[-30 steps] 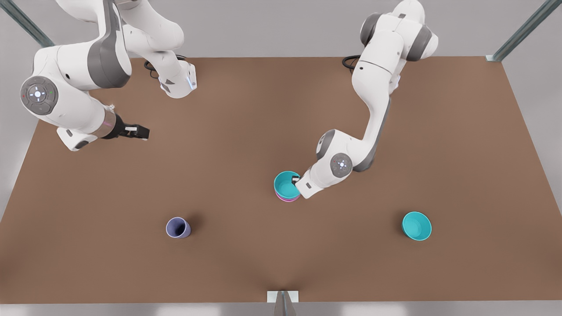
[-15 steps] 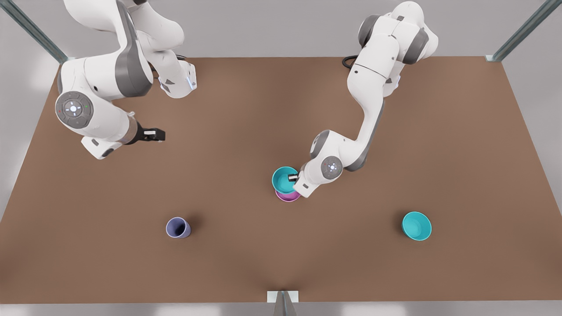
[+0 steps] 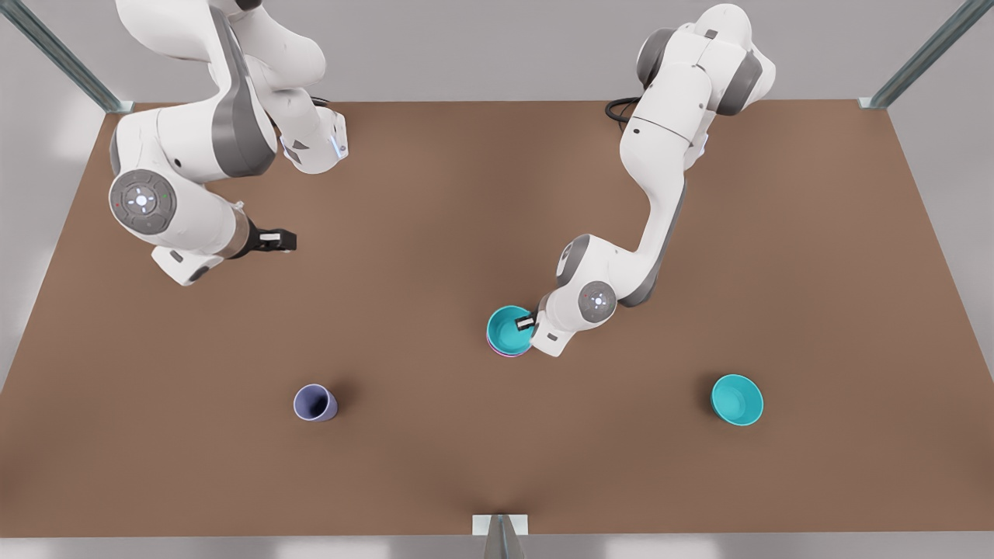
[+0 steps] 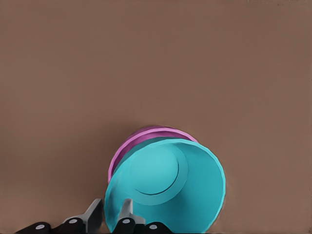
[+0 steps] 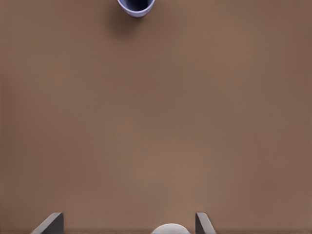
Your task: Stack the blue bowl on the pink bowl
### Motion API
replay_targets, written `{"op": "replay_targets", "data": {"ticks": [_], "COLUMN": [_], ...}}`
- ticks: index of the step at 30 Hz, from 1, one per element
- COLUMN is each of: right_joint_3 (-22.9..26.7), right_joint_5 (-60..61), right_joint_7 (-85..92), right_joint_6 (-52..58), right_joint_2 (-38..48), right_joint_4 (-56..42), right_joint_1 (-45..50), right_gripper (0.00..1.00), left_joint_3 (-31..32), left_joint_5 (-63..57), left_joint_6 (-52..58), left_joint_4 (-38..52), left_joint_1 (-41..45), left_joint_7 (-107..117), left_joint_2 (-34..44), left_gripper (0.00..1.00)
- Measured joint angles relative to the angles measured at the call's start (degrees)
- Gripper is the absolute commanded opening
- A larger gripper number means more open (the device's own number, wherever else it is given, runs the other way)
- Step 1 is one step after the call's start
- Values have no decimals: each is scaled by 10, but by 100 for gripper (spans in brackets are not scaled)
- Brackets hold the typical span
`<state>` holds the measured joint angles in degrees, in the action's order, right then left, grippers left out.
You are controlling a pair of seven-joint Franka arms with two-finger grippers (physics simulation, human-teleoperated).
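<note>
Blue bowl (image 3: 509, 329) is seen in the front view near the table (image 3: 435, 233) centre, nested on the pink bowl (image 3: 505, 353), of which a thin rim is shown. More pink rim (image 4: 146, 139) is revealed by the left wrist view, where the left gripper (image 4: 111, 218) is clamped on the blue bowl's wall. The right gripper (image 3: 273, 241) is held spread wide over bare table on the front view's left, facing the cup (image 5: 136, 7). A second teal bowl (image 3: 737, 399) stands apart on the front view's right

Brown table (image 3: 435, 194), flat and plain. Resting directly on it: pink bowl (image 3: 505, 353) near centre, lavender-grey cup (image 3: 314, 403) toward the front view's left, second turquoise bowl (image 3: 737, 400) toward its right.
</note>
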<state>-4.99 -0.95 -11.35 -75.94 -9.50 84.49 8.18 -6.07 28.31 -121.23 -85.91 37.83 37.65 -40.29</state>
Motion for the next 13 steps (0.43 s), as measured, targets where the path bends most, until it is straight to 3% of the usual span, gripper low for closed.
{"op": "replay_targets", "data": {"ticks": [2, 4, 7, 9, 13], "right_joint_3": [0, 0, 1, 1, 1], "right_joint_5": [0, 0, -1, -4, -11], "right_joint_7": [0, 1, 1, 1, 1], "right_joint_6": [0, 0, 0, -4, -9], "right_joint_2": [-2, -2, -2, -2, 0], "right_joint_4": [0, -1, -9, -20, -23], "right_joint_1": [0, 0, 0, 0, 0], "right_gripper": [100, 100, 100, 100, 100], "left_joint_3": [1, -5, 0, 35, 47], "left_joint_5": [12, -13, -157, -227, -285], "left_joint_6": [3, 62, 218, 293, 379], "left_joint_4": [-1, 5, 129, 138, 135], "left_joint_1": [-11, -86, -221, -274, -295], "left_joint_7": [-5, -16, -58, -88, -139], "left_joint_2": [4, 65, 161, 225, 251], "left_gripper": [100, 100, 100, 100, 100]}}
